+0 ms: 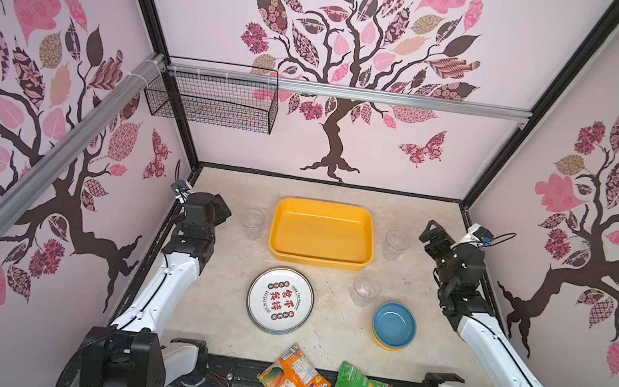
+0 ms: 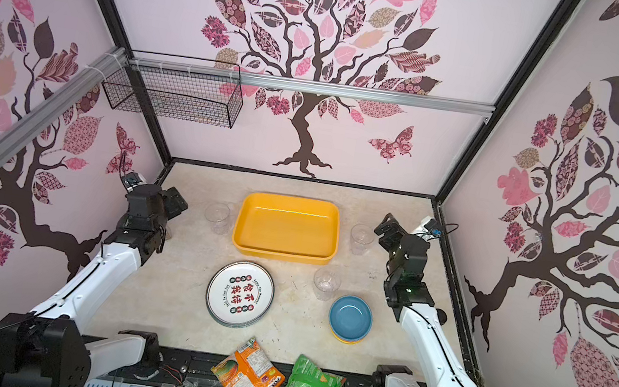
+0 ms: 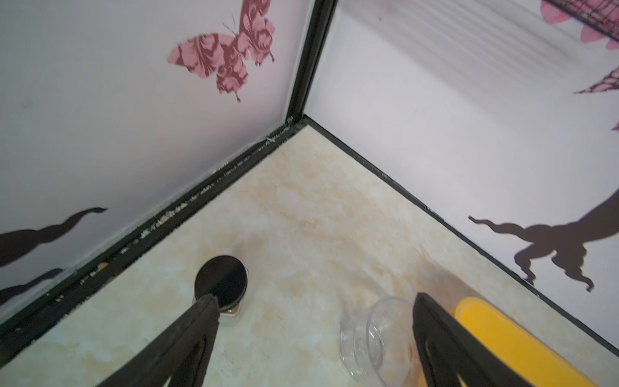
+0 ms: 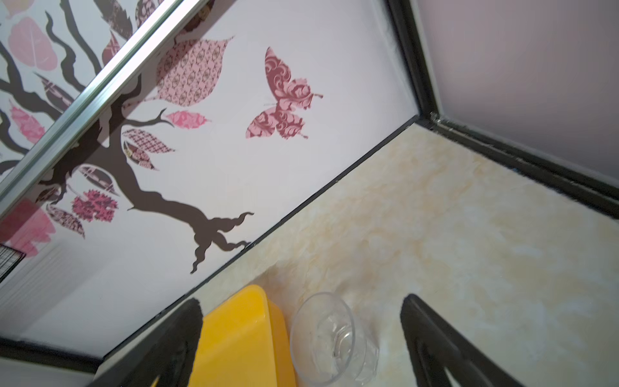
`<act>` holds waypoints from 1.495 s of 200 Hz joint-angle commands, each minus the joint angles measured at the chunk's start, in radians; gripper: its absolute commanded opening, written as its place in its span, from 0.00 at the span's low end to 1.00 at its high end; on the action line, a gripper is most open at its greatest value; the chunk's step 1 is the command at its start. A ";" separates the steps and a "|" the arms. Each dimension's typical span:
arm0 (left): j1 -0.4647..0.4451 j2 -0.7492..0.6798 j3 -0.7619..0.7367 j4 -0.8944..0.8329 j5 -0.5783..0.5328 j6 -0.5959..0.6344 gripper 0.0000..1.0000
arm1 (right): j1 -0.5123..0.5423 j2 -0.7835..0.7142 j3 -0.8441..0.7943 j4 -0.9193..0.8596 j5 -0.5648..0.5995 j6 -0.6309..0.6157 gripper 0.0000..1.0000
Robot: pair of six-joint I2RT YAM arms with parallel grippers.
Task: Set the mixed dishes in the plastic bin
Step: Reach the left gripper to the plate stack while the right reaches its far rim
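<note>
Far back at centre, the plastic bin (image 1: pixel 322 232) is sitting empty, left cup (image 1: pixel 252 222) and right cup (image 1: pixel 396 244) standing beside it; stacked plates (image 1: pixel 280 300) and bowls (image 1: pixel 394 323) are resting nearer; the left gripper (image 3: pixel 315 297) and right gripper (image 4: pixel 301 300) are hanging spread wide, holding nothing

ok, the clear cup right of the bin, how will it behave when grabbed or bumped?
The clear cup looks like thin plastic, so probably very light and liable to flex under a firm squeeze. It stands upright and empty; a sideways bump could well tip it, and being round it may then roll.
</note>
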 commanded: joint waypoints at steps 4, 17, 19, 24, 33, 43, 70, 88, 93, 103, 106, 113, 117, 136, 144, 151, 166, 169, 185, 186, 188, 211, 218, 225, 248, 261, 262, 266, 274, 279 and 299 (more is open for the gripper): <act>0.000 -0.027 0.085 -0.206 0.242 -0.035 0.78 | -0.005 0.019 0.081 -0.102 -0.250 0.109 0.70; 0.000 -0.045 0.097 -0.280 0.324 -0.039 0.68 | -0.001 0.038 0.122 -0.148 -0.343 0.120 0.58; 0.000 -0.047 0.097 -0.291 0.337 -0.039 0.67 | -0.001 0.043 0.127 -0.157 -0.358 0.117 0.56; 0.000 -0.054 0.097 -0.318 0.367 -0.044 0.63 | 0.003 0.054 0.147 -0.185 -0.384 0.111 0.53; -0.001 -0.069 0.099 -0.369 0.424 -0.050 0.58 | 0.017 0.076 0.187 -0.255 -0.413 0.094 0.48; -0.001 -0.085 0.096 -0.418 0.482 -0.049 0.53 | 0.038 0.103 0.228 -0.319 -0.438 0.062 0.44; 0.000 -0.120 0.073 -0.552 0.585 -0.068 0.47 | 0.153 0.167 0.332 -0.486 -0.445 -0.043 0.39; 0.000 -0.133 0.027 -0.586 0.664 -0.089 0.47 | 0.239 0.223 0.394 -0.572 -0.450 -0.089 0.39; -0.001 -0.136 0.012 -0.587 0.683 -0.101 0.47 | 0.256 0.238 0.406 -0.586 -0.464 -0.094 0.38; -0.001 -0.137 -0.014 -0.605 0.703 -0.112 0.48 | 0.295 0.268 0.422 -0.609 -0.489 -0.104 0.36; 0.000 -0.139 -0.019 -0.614 0.702 -0.111 0.48 | 0.307 0.275 0.426 -0.616 -0.493 -0.109 0.36; 0.000 -0.140 -0.028 -0.638 0.695 -0.114 0.48 | 0.345 0.292 0.434 -0.635 -0.487 -0.125 0.36; -0.002 -0.142 -0.035 -0.645 0.692 -0.118 0.48 | 0.369 0.301 0.440 -0.647 -0.478 -0.136 0.37; -0.002 -0.147 -0.070 -0.685 0.691 -0.138 0.52 | 0.485 0.351 0.475 -0.709 -0.421 -0.193 0.38; -0.002 -0.152 -0.078 -0.710 0.681 -0.146 0.53 | 0.525 0.374 0.485 -0.732 -0.409 -0.209 0.39; -0.003 -0.159 -0.089 -0.726 0.665 -0.164 0.53 | 0.553 0.392 0.488 -0.736 -0.404 -0.215 0.39; -0.004 -0.176 -0.119 -0.732 0.666 -0.187 0.56 | 0.600 0.429 0.485 -0.738 -0.399 -0.221 0.38; -0.004 -0.178 -0.125 -0.735 0.667 -0.189 0.56 | 0.610 0.436 0.486 -0.740 -0.397 -0.223 0.38; -0.009 -0.185 -0.140 -0.754 0.668 -0.199 0.58 | 0.655 0.475 0.500 -0.756 -0.391 -0.240 0.38; -0.009 -0.185 -0.140 -0.757 0.668 -0.198 0.58 | 0.657 0.477 0.500 -0.758 -0.391 -0.241 0.38; -0.012 -0.186 -0.141 -0.760 0.668 -0.197 0.59 | 0.664 0.481 0.501 -0.758 -0.391 -0.242 0.38; -0.052 -0.181 -0.145 -0.791 0.647 -0.223 0.61 | 0.705 0.518 0.513 -0.772 -0.378 -0.249 0.39; -0.072 -0.182 -0.153 -0.791 0.633 -0.238 0.61 | 0.714 0.526 0.515 -0.774 -0.374 -0.249 0.40; -0.093 -0.184 -0.161 -0.784 0.618 -0.250 0.61 | 0.719 0.533 0.520 -0.779 -0.369 -0.249 0.40; -0.119 -0.179 -0.205 -0.761 0.613 -0.284 0.61 | 0.729 0.547 0.539 -0.797 -0.360 -0.252 0.42; -0.126 -0.176 -0.234 -0.738 0.626 -0.303 0.60 | 0.731 0.553 0.545 -0.804 -0.351 -0.252 0.43; -0.127 -0.177 -0.236 -0.737 0.627 -0.306 0.60 | 0.732 0.553 0.545 -0.804 -0.351 -0.253 0.43; -0.132 -0.177 -0.243 -0.730 0.629 -0.310 0.60 | 0.732 0.556 0.545 -0.805 -0.350 -0.253 0.43; -0.137 -0.180 -0.254 -0.723 0.624 -0.319 0.60 | 0.733 0.562 0.546 -0.807 -0.346 -0.253 0.44; -0.139 -0.183 -0.259 -0.720 0.621 -0.323 0.60 | 0.735 0.569 0.547 -0.808 -0.343 -0.253 0.44; -0.142 -0.190 -0.278 -0.705 0.617 -0.331 0.60 | 0.743 0.595 0.550 -0.806 -0.342 -0.252 0.44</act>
